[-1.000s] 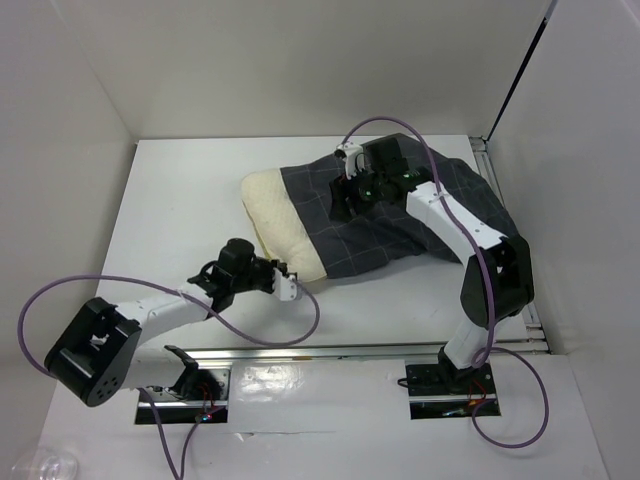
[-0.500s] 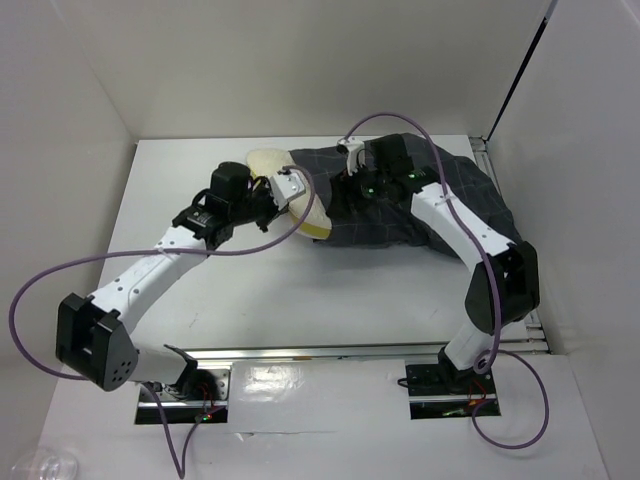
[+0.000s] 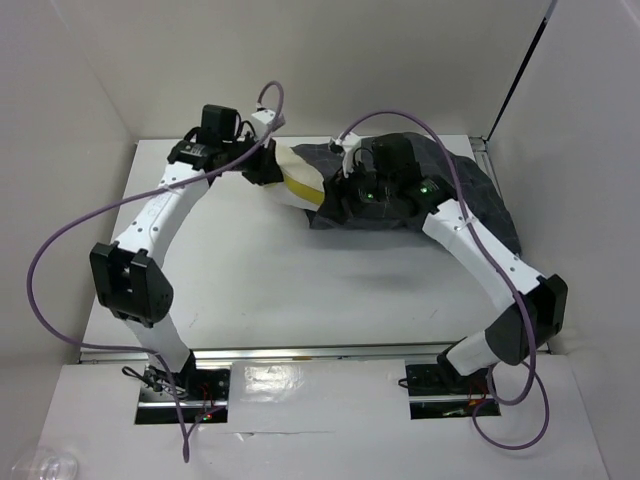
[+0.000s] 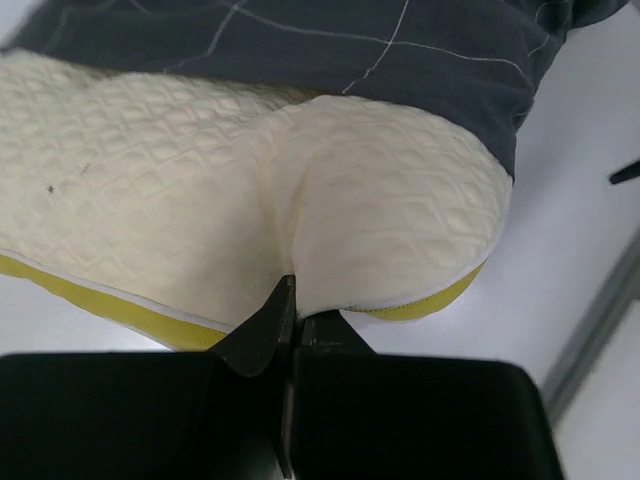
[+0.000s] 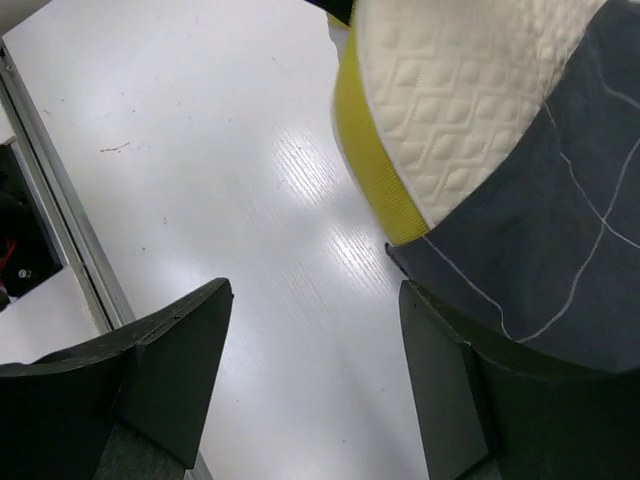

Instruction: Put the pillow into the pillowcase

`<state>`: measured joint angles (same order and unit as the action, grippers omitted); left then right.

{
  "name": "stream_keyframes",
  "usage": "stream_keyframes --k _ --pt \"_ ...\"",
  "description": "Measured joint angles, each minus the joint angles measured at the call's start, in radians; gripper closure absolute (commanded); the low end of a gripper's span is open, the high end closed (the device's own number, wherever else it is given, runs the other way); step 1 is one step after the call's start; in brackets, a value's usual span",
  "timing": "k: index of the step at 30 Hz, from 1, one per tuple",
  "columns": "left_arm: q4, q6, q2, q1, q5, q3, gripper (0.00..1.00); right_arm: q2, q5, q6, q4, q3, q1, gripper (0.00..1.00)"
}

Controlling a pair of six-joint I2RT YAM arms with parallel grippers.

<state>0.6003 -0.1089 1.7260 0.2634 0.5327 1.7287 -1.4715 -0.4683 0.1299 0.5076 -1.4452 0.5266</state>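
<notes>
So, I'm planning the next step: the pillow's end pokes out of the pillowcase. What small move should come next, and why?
Probably the right hand should shift onto the hem of the pillowcase and close. It hangs open beside that hem, while the left hand pinches the exposed end of the pillow, ready to push.

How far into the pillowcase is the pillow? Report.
Partly in: one cream, yellow-edged end of the pillow sticks out of the pillowcase.
</notes>
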Motion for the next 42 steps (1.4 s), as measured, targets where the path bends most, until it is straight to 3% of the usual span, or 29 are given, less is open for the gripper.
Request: stream_keyframes --k 3,9,17,27,33,35,36,39,42 --pt "0.053 0.074 0.059 -0.047 0.087 0.041 1.0 0.037 0.021 0.02 0.0 0.0 0.032 0.23" --pt "0.178 0.192 0.194 -0.101 0.24 0.225 1.0 0.093 0.123 0.039 -0.016 0.07 0.114 0.39" --pt "0.209 0.239 0.213 -0.104 0.369 0.345 1.0 0.046 0.266 -0.129 -0.007 0.116 0.138 0.42" --pt "0.243 0.159 0.11 -0.103 0.388 0.244 1.0 -0.095 0.515 -0.231 -0.048 0.038 0.103 0.41" --pt "0.214 0.111 0.051 -0.099 0.369 0.195 1.0 -0.156 0.551 -0.231 -0.055 -0.045 0.092 0.41" --pt "0.206 0.105 0.044 -0.098 0.36 0.184 1.0 -0.171 0.549 -0.23 -0.058 -0.064 0.083 0.52" --pt "0.205 0.102 0.042 -0.097 0.357 0.18 1.0 -0.179 0.544 -0.23 -0.059 -0.07 0.079 0.74" --pt "0.205 0.086 0.037 -0.088 0.342 0.167 1.0 -0.199 0.524 -0.231 -0.067 -0.08 0.071 1.0" --pt "0.191 0.082 0.02 -0.073 0.315 0.131 1.0 -0.217 0.477 -0.23 -0.065 -0.09 0.068 1.0"
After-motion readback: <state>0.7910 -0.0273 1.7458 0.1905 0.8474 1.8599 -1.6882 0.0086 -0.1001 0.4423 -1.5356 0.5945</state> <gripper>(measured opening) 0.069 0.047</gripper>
